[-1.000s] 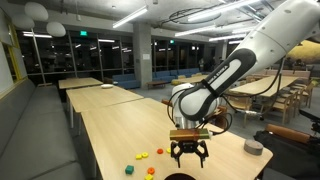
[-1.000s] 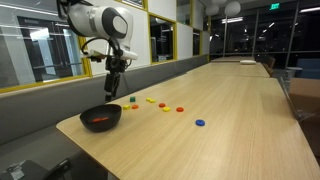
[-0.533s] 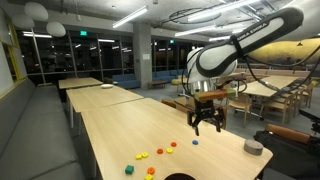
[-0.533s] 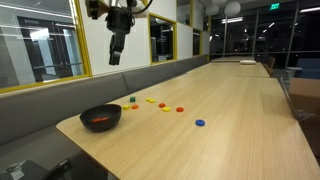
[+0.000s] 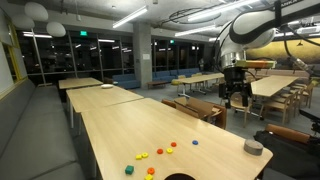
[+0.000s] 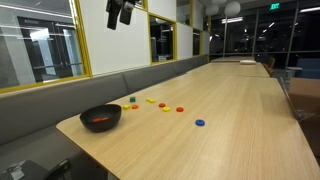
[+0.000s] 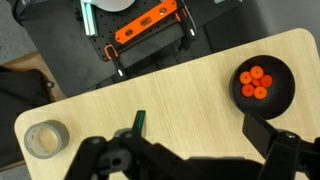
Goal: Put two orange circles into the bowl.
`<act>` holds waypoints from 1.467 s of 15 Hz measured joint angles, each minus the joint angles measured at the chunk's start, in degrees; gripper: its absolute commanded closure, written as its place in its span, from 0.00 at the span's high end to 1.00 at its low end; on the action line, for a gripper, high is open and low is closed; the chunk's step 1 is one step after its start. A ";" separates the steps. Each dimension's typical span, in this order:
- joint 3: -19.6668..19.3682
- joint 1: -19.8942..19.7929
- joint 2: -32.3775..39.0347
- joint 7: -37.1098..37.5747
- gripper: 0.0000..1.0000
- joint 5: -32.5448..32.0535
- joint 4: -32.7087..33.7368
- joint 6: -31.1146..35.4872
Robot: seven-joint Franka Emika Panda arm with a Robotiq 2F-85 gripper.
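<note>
The black bowl lies at the table's end and holds several orange discs; it also shows in an exterior view, orange-red inside. A row of small coloured discs lies on the table in both exterior views, among them an orange one. My gripper is open and empty, high above the table near the bowl's end. It also shows in both exterior views.
A roll of grey tape stands at the table's corner. Yellow, red, green and blue pieces lie beside the bowl. Past the table's edge is dark equipment with an orange bar.
My gripper has risen from just above the bowl to high over the table, still open and empty. The discs and the bowl have not moved.
</note>
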 measured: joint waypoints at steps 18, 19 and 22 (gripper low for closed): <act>-5.03 -5.61 -17.17 -18.00 1.00 -7.91 -14.07 14.59; -5.03 -5.61 -17.22 -18.01 1.00 -7.91 -14.13 14.64; -5.03 -5.61 -17.22 -18.05 1.00 -7.91 -14.16 14.70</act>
